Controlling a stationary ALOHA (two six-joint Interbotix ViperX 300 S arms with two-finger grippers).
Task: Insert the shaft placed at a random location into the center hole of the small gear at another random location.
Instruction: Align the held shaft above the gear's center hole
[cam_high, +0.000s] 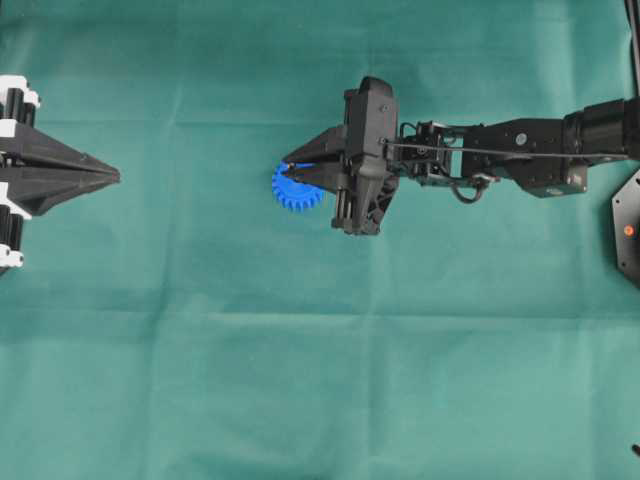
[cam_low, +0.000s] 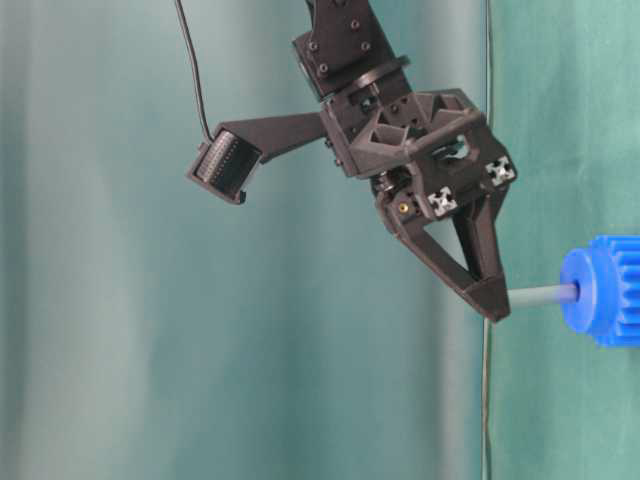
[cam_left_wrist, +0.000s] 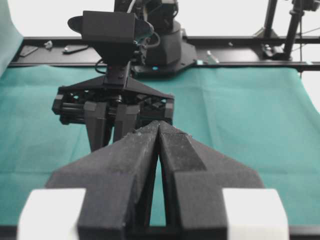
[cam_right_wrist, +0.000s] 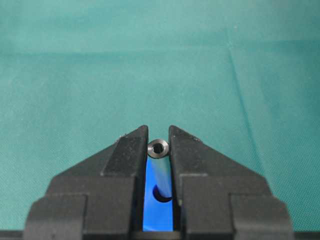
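We are looking at a surface (cam_high: 300, 380) covered in green cloth. From overhead, we are seeing the right claw (cam_high: 290, 170) reaching in from the right, its tips hanging over the small gear (cam_high: 296, 190), which is lying on the cloth near the middle; the shaft itself is hidden there beneath the fingers. The table-level view, turned on its side, is showing us what the overhead one hides: the shaft (cam_low: 540, 295) is running from the claw's tip into the gear's raised hub, its far end sitting at the center hole (cam_low: 576, 292). The right wrist view is giving us the grip: the two fingers (cam_right_wrist: 127, 152) are pinching the shaft's upper end, with blue gear showing between them below. The left claw (cam_high: 115, 176) is resting at the far left edge, well apart from the gear, and its own wrist view is showing its fingers pressed together on nothing.
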